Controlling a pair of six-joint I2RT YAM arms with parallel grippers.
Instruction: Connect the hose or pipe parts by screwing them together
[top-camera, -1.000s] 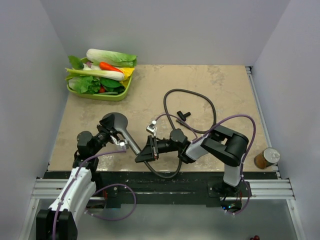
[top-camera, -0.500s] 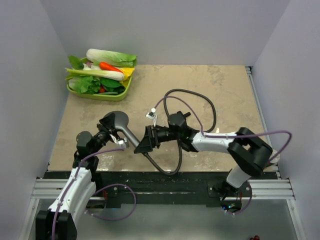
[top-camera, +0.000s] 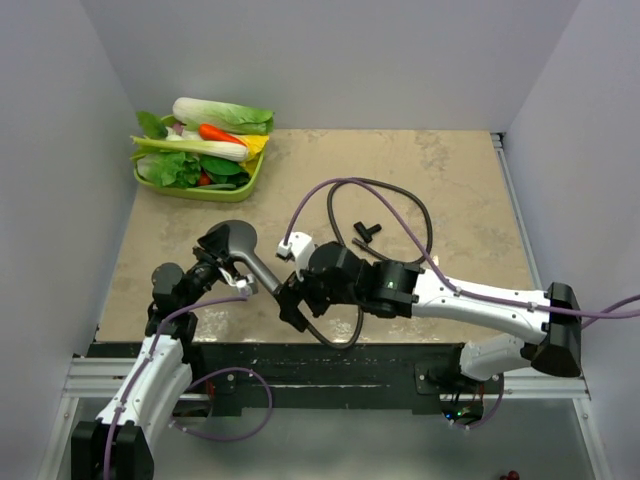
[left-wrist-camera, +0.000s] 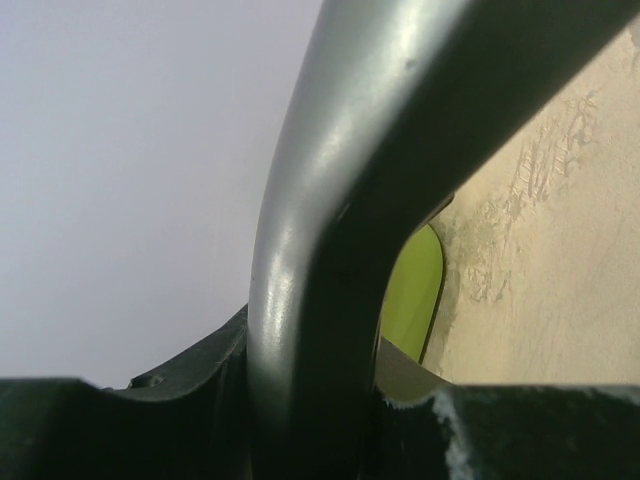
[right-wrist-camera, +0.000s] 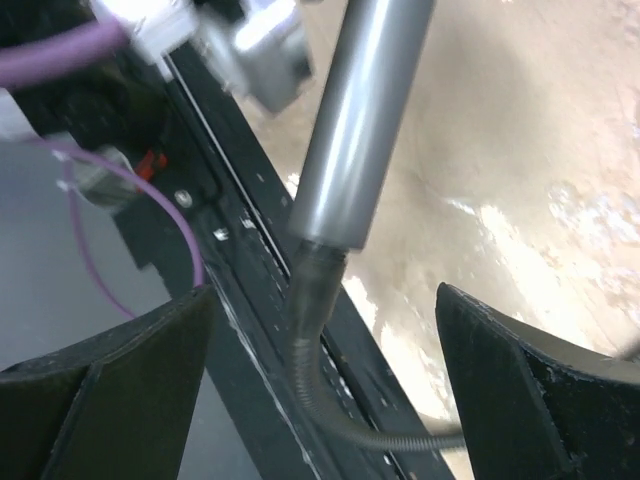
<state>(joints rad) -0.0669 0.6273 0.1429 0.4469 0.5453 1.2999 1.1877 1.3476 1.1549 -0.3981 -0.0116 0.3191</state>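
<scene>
We see a beige, mottled table boxed in by plain pale grey walls on three sides, with a black rail along its near edge. The left claw is clamped on the rim of the one shower head, whose round face lies just beyond that claw. The right claw stands wide: its two fingers flank the handle's lower end without touching it, right where the one hose meets the handle. From there the hose curls past the right claw and loops away across the table behind it.

We count two claws, then one of each of the rest:
- a green tray of vegetables, far beyond the left claw
- a small black part, behind the right claw
- a can, well off to the right claw's right, at the table's edge
</scene>
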